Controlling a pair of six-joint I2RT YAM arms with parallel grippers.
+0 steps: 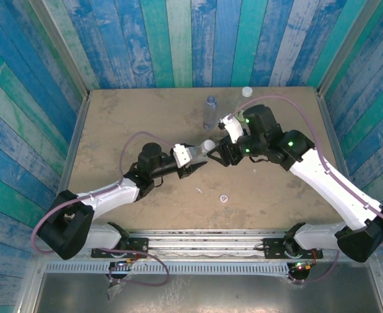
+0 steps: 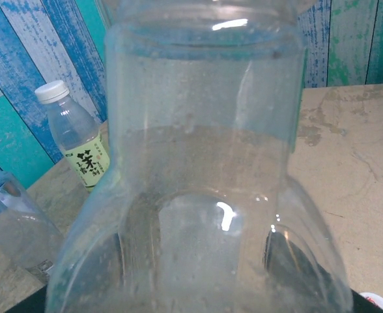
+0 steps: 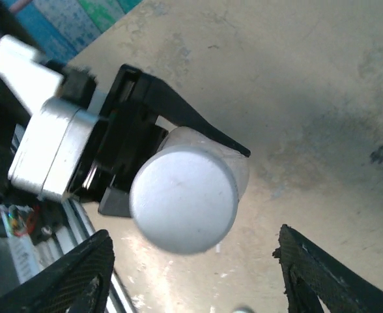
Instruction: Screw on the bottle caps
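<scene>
Though matte, round grey cap (image 3: pixel 184 199) on clear bottle (image 2: pixel 204 195).

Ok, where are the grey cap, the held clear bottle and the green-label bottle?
grey cap (image 3: pixel 184 199): right wrist view, centre of its top.
clear bottle (image 2: pixel 204 163): left wrist view, front wall.
green-label bottle (image 2: pixel 90 162): left wrist view, its label.

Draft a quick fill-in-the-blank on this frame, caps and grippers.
1. The left gripper is shut on the clear bottle, which carries a ____ cap.
2. The right gripper is ____.
3. The loose cap lies on the ____.
4. The green-label bottle wears a ____ cap.
Missing: grey; open; table; white.
</scene>
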